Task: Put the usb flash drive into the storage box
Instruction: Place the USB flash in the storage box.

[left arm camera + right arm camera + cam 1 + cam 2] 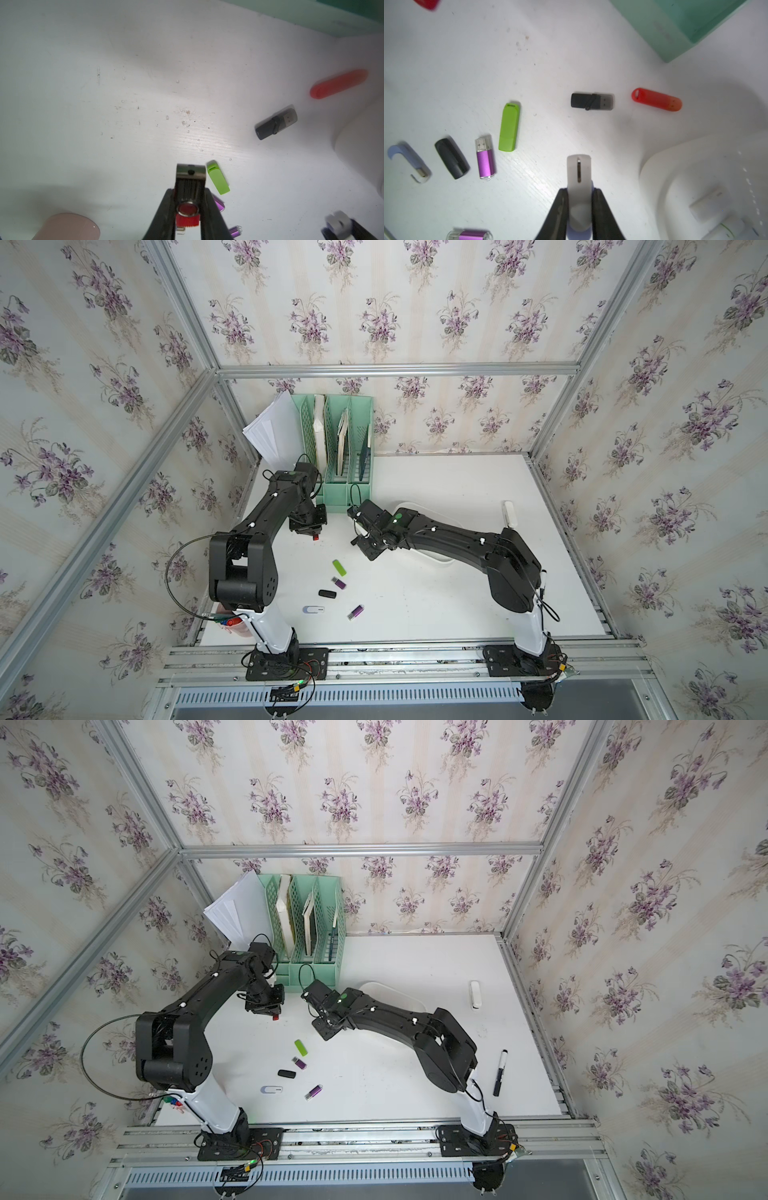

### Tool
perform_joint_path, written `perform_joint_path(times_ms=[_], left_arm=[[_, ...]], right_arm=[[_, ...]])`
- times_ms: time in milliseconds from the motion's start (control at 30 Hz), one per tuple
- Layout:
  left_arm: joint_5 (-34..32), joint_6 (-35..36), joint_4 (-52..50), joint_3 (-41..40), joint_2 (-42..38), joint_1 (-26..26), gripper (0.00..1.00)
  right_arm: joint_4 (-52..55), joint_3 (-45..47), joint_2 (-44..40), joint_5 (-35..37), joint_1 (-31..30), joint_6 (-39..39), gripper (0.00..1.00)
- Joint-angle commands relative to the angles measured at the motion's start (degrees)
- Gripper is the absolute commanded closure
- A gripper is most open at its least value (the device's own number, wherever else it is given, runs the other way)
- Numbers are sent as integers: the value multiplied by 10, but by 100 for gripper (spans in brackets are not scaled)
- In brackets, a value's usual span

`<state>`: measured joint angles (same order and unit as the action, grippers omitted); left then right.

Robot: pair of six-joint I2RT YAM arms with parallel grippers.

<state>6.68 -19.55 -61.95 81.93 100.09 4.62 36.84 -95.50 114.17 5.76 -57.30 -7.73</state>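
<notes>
Over table [571, 62]: drive [579, 166] within right tool [580, 191]

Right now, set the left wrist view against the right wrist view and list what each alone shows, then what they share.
Left wrist only: the pink cup and the left hand shut on the red flash drive. Right wrist only: the blue flash drive, the black oval flash drive, and the storage box interior. Shared: the green flash drive, the orange flash drive, the capped black flash drive.
</notes>
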Motion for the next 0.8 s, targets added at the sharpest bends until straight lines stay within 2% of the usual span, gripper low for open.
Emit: perform_joint_path(times_ms=[0, 167, 333, 567, 767], left_arm=[[10, 1, -17, 13, -6, 4, 78], [13, -10, -35, 53, 8, 31, 78], [15, -25, -50, 113, 39, 85, 77], [19, -42, -68, 181, 81, 133, 77], [16, -43, -73, 188, 86, 143, 77]], right_arm=[[33, 0, -39, 40, 17, -17, 78], [44, 46, -105, 64, 66, -19, 78], [21, 113, -139, 57, 115, -25, 78], [-29, 157, -121, 25, 147, -33, 79], [-61, 151, -74, 3, 154, -40, 79]])
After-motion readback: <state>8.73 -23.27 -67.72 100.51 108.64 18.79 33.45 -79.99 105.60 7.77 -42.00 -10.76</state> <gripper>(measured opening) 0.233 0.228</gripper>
